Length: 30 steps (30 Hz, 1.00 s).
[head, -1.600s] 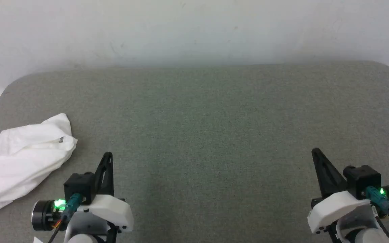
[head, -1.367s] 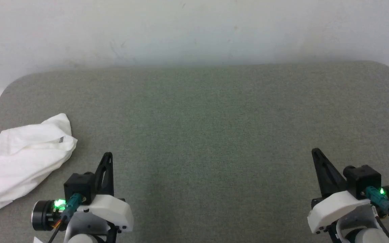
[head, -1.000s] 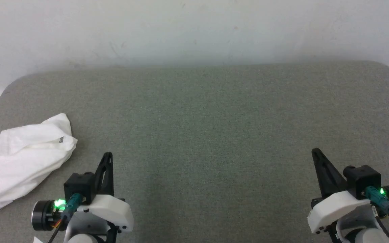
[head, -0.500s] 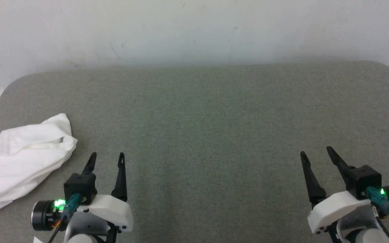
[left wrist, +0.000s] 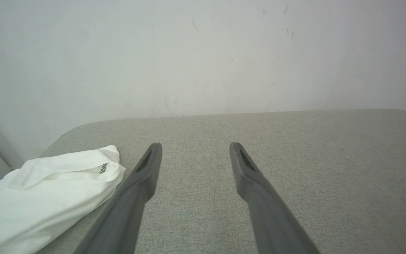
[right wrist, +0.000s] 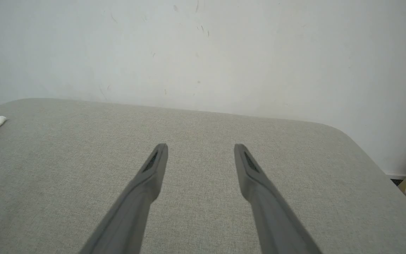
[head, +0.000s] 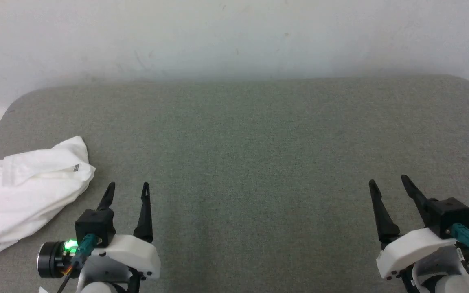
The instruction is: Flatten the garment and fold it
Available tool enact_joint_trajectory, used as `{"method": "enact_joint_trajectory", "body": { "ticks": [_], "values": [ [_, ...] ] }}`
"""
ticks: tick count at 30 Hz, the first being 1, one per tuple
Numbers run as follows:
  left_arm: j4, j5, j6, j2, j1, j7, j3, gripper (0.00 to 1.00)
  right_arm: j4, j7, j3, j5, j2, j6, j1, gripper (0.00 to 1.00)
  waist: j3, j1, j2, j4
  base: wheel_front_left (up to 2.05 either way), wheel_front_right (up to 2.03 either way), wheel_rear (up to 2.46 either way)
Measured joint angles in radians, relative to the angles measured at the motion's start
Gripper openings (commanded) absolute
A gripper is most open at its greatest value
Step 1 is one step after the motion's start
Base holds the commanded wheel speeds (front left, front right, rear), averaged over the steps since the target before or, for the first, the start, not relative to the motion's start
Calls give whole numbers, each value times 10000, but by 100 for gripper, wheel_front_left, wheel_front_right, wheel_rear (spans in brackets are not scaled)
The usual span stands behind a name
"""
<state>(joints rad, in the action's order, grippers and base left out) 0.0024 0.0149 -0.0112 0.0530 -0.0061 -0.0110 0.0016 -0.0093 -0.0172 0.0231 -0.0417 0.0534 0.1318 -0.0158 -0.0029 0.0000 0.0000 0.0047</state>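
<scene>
At the far left of the table [head: 250, 142] the garment [head: 31, 195] lay in a crumpled heap. It was a thin white cloth with soft rounded folds and a small dark stitched mark near its upper fold, and its left part ran out of the head view. Near it, but apart from it, the left claw [head: 129, 185] was released and empty, its two long dark tapered fingers spread wide. The table had a flat grey-green woven cover with rounded far corners. At the lower right, the right claw [head: 388, 180] was released too, fingers parted and empty. Behind the table stood a pale, lightly scuffed wall [head: 234, 36].
</scene>
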Motion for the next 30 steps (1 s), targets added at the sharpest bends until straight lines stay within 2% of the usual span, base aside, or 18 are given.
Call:
{"method": "enact_joint_trajectory", "body": {
  "ticks": [14,30],
  "values": [
    [-35,178,-138,31,-2,-244,56,100,-253,-198,33,-161,0,0,0,100,-17,0,0,322,0,0,0],
    [61,431,-341,221,-5,-650,360,100,-719,-451,-165,-491,-2,0,-7,100,-86,0,0,1207,0,0,0]
  ]
}}
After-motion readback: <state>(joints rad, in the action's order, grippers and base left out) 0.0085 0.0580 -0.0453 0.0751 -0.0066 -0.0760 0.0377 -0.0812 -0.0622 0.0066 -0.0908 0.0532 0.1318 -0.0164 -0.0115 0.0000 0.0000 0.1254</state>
